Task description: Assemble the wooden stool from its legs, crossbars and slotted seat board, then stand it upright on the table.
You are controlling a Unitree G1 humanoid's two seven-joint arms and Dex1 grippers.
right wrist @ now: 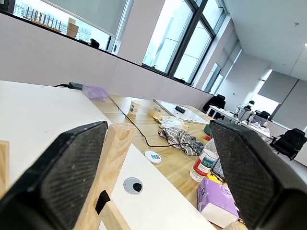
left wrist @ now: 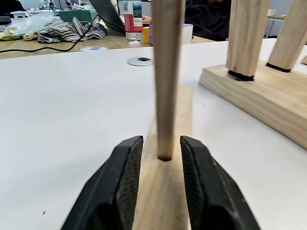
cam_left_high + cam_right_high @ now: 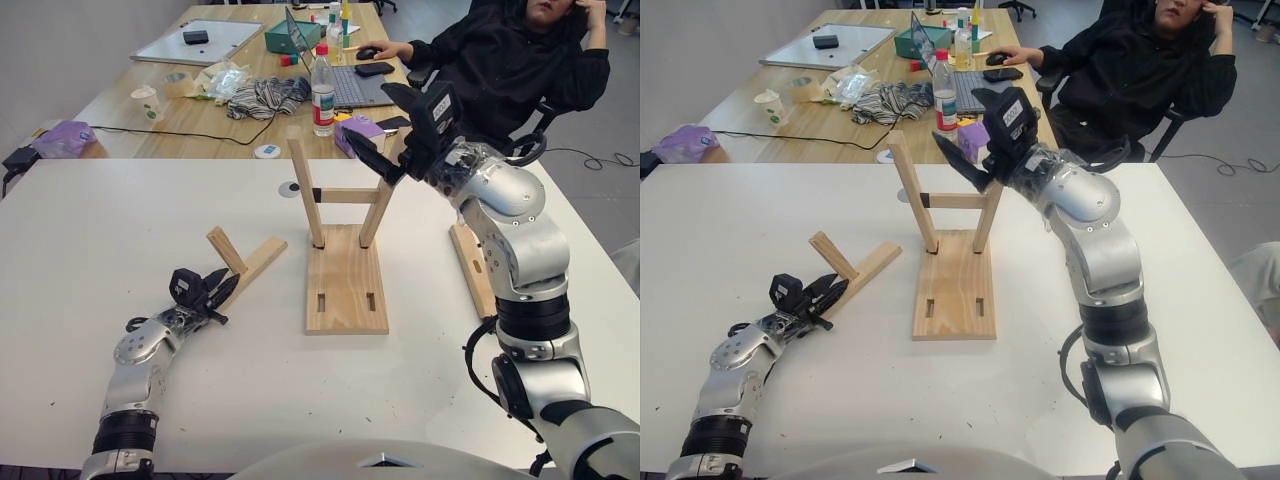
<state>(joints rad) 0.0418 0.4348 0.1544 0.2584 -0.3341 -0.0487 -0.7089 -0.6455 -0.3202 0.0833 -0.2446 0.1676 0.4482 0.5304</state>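
**A:** Where is the stool right now?

**B:** The seat board lies flat in the middle of the white tabletop. Two legs stand in its far end, a taller left leg and a right leg that leans outward. A crossbar joins them. Two slots at the near end are open.

**A:** And the right hand?

**B:** The right hand hangs just above the top of the right leg. Its fingers are spread wide apart with nothing between them. I cannot tell whether the lower finger touches the leg.

**A:** What about the left hand?

**B:** It is low on the near left. The left hand is part open just above the loose leg, at that leg's near end. The loose leg lies flat, angled toward the seat board, just to its left. A loose crossbar sticks up from it, right in front of the fingertips.

**A:** Are there any other parts?

**B:** A spare leg lies flat to the right of the seat board, partly behind the right arm. A water bottle stands on the wooden tabletop beyond.
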